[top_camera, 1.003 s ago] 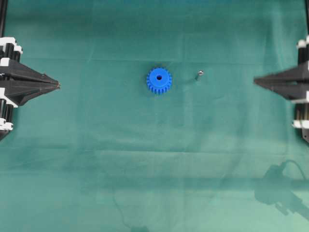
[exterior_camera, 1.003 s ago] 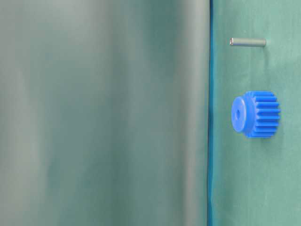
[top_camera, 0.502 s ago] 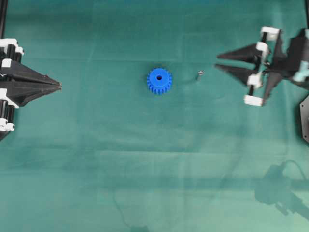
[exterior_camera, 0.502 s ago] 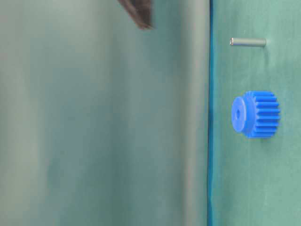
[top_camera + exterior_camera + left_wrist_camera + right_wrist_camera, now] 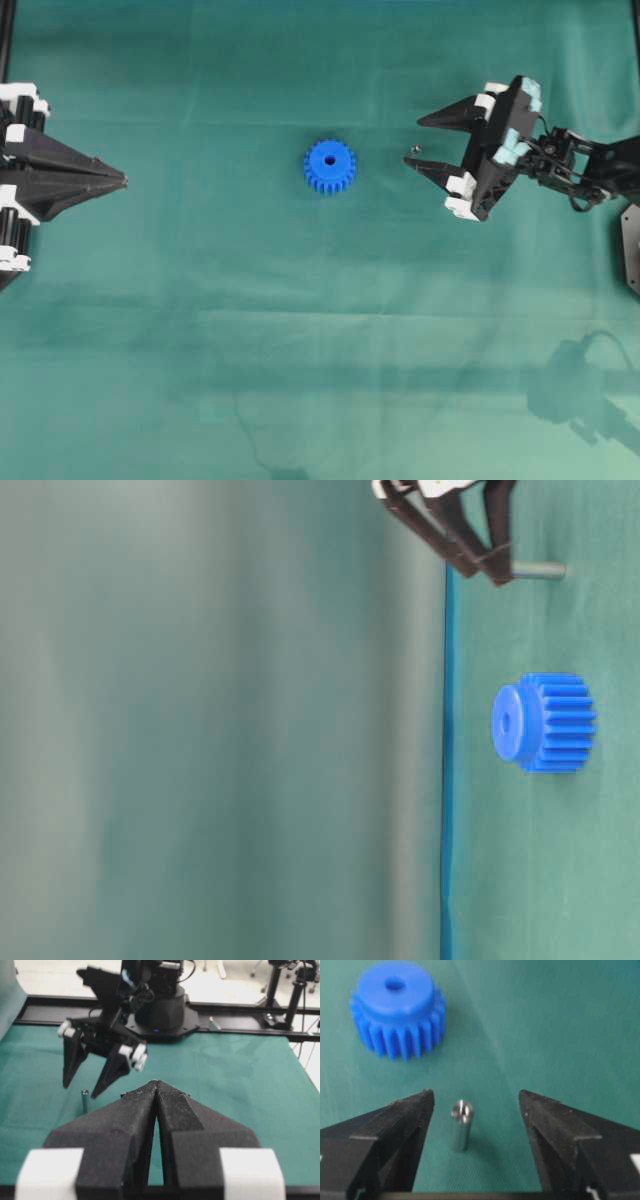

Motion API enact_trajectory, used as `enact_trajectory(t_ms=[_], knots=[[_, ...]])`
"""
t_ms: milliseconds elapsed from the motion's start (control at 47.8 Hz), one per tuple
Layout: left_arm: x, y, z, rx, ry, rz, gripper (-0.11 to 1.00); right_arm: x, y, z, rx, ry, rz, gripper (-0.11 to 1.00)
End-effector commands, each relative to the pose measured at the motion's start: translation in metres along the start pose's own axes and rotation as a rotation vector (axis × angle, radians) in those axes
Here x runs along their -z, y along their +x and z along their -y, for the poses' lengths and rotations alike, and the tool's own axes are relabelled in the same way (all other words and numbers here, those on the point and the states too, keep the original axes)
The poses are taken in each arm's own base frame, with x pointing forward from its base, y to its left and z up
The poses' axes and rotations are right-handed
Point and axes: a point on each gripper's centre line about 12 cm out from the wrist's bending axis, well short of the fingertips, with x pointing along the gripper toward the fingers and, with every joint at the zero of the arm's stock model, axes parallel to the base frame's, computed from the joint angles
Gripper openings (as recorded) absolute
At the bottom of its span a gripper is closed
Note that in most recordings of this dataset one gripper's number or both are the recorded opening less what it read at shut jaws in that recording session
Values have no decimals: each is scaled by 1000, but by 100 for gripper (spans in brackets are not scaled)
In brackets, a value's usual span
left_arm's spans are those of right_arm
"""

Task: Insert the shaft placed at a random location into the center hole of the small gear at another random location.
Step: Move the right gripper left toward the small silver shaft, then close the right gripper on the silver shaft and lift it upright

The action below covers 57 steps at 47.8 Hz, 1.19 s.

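Observation:
The small gear is bright blue and lies flat on the green cloth, with its center hole facing up. The gear also shows at the top left of the right wrist view. The shaft, a short silvery pin, stands upright to the gear's right. My right gripper is open and straddles the shaft, which sits nearer the left finger without touching either one. My left gripper is shut and empty at the left edge, far from both.
Green cloth covers the whole table. In the left wrist view the right arm's black base and a black frame rail stand at the far edge. A shadow of equipment falls on the cloth at the lower right.
My right gripper came in from the right edge to the shaft and went from shut to wide open. The left gripper, gear and shaft have not moved.

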Motion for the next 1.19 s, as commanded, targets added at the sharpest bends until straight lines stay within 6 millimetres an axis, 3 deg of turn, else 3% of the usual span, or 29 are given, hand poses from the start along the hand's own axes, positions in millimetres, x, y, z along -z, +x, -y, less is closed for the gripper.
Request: enact_trajectory(t_ms=[0,230,293,418,460,690,982,1171], knots=[[-3,1,0,-1,-6,9,0,-5,4,-2,-3,9,29,71],[-4,1,0,-1,-12,11,0,-5,4,-7,-22,-2,34,65],[-4,1,0,-1,-12,9,0,-6,4,-9,-32,-11,38,54],[-5,0,0,0,-14,14,0,-6,4,-10,-38,-14,42,19],[-5,0,0,-1,-15,15,0,-6,4,-10,-38,-14,42,13],[-5,0,0,-1,-18,12,0,-10,3,-10,-38,-9,53,14],[-5,0,0,-1,-20,11,0,-54,-12,-15,-50,21,94,14],[-5,0,0,-1,-21,14,0,-69,-15,-18,-63,19,65,14]])
